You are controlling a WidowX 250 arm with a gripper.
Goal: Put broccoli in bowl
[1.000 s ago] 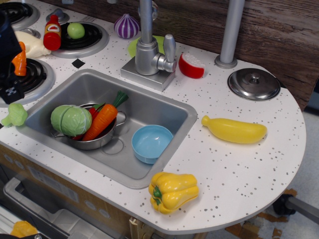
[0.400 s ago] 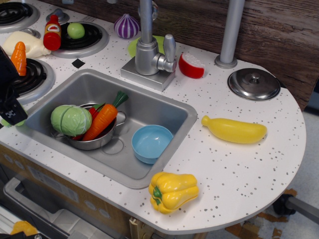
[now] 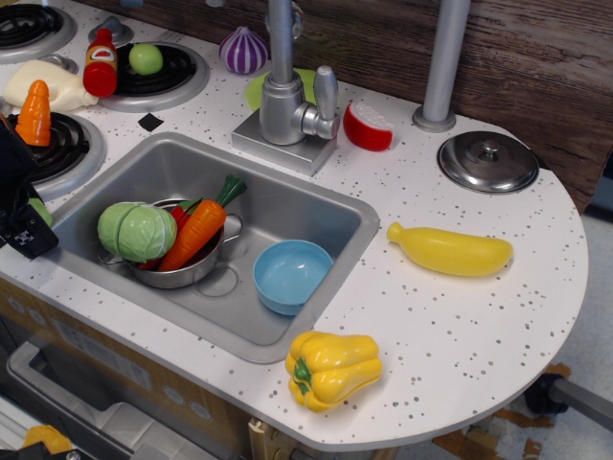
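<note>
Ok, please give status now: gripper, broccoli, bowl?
Gripper over broccoli at counter's left edge, grasp unclear. Bowl empty in sink. Pot between them.

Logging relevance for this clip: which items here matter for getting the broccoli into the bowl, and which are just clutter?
Job items:
- broccoli, only a green sliver visible behind the tool
- blue bowl in the sink, empty

Clutter:
- steel pot holding cabbage and carrot
- banana
- yellow pepper
- pot lid
</note>
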